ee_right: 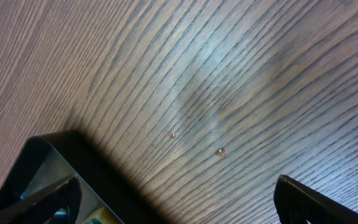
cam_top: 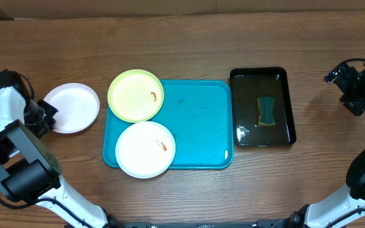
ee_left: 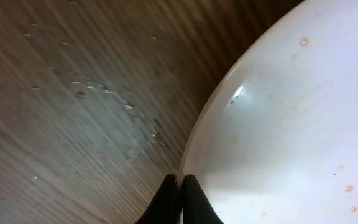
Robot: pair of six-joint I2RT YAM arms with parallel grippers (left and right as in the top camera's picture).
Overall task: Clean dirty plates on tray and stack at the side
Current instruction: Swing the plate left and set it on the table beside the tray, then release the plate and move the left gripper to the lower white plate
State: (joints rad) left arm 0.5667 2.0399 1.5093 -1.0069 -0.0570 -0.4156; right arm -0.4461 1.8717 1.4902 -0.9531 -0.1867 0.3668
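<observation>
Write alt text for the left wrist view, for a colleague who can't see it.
The left gripper, fingertips closed together, pinches the rim of a white plate that fills the right of the picture. Small orange specks dot the plate; the wooden table to its left shows a wet patch.

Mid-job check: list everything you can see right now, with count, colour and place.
table: one, brown wood
tray: one, turquoise, table centre
white plate: one, white, on table left of tray
smeared white plate: one, white, tray's front left corner
green plate: one, lime, smeared, tray's back left corner
basin: one, black, right of tray
sponge: one, teal and yellow, in basin
left gripper: fingers shut on white plate's rim
right gripper: fingers open, over table by basin
</observation>
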